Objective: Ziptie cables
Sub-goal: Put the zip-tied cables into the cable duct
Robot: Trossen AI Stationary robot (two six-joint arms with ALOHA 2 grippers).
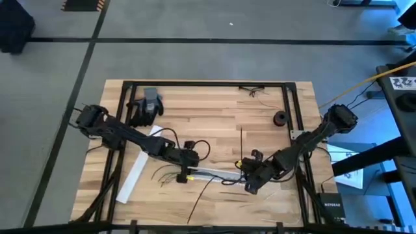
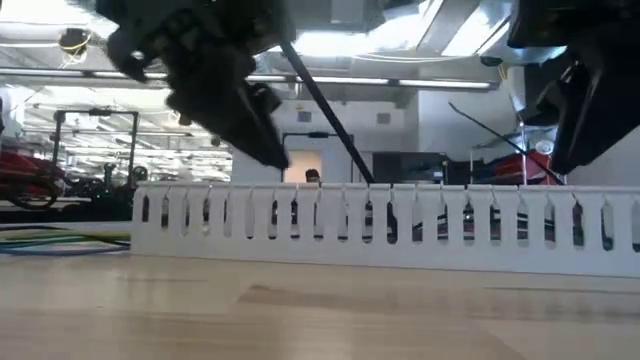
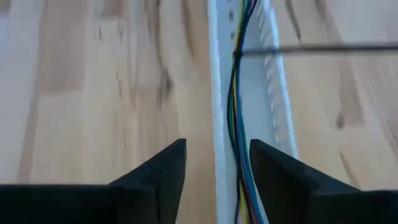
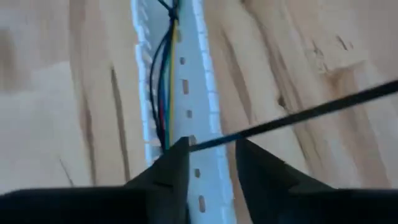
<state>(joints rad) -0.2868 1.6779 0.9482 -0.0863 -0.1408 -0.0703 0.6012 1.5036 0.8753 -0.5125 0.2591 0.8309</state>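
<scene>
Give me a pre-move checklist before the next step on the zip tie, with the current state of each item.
1. Cables lying inside the white slotted channel: ok, the coloured bundle runs along its trough.
2. Zip tie looped round the bundle: ok, a dark band shows there; how tight, cannot tell.
3. Right gripper on the zip tie's tail: cannot tell; the strip runs to the fingertips, but a firm grip is not visible.
4. Left gripper open over the channel: ok, its fingers straddle the cables without touching.
5. Arms clear of each other: ok in the high view.
</scene>
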